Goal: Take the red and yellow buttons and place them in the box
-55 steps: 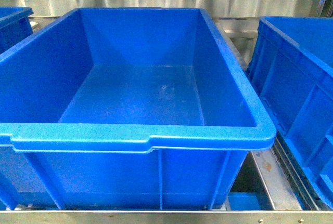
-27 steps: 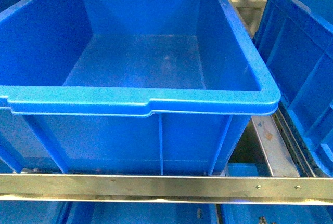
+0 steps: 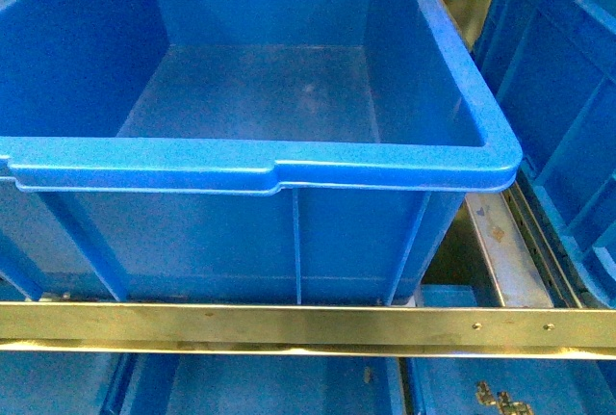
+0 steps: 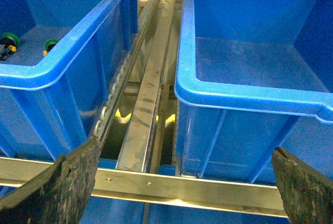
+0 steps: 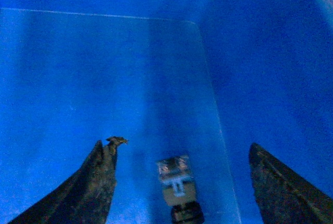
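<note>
Right gripper (image 5: 182, 154): fingers spread wide inside a blue bin (image 5: 78, 68), holding nothing.
Button (image 5: 179, 187): lies on the bin floor between the right fingers — dark blocky body showing, cap colour hidden.
Left gripper (image 4: 182, 182): fingers wide apart, empty, over the metal rail (image 4: 156, 185).
Box (image 3: 269, 169): middle blue box, nothing visible inside.
Left bin (image 4: 57, 68): beside the box across the roller track (image 4: 148, 94) — green-capped switches (image 4: 9, 39) in it.
</note>
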